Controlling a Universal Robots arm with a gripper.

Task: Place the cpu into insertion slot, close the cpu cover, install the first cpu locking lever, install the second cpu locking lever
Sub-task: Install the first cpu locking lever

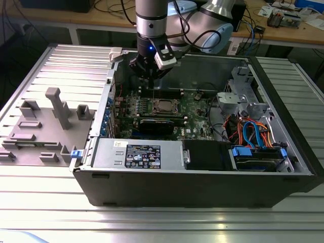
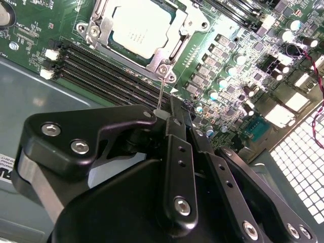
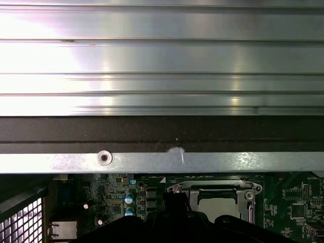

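Already your cpu [image 2: 137,29] sits in the insertion slot [image 2: 164,53], with the cpu cover [image 2: 104,25] closed flat around it.

Around the socket you have the long black memory slots [image 2: 106,71] running just beside it on the green circuit board [image 2: 50,23], rows of small capacitors [image 2: 223,83] on the other side, and a black card [image 1: 161,125] lying near it in the exterior view. The open computer case [image 1: 202,187] rests on the ribbed metal counter [image 1: 45,202], and its wall [image 3: 162,134] stands close behind the arm. Your gripper [image 2: 169,112] hovers low just beside the socket, fingers drawn together, and a thin wire locking lever [image 2: 160,91] rises from the socket's corner to its tip. You can't tell for certain whether the fingers actually pinch that lever.
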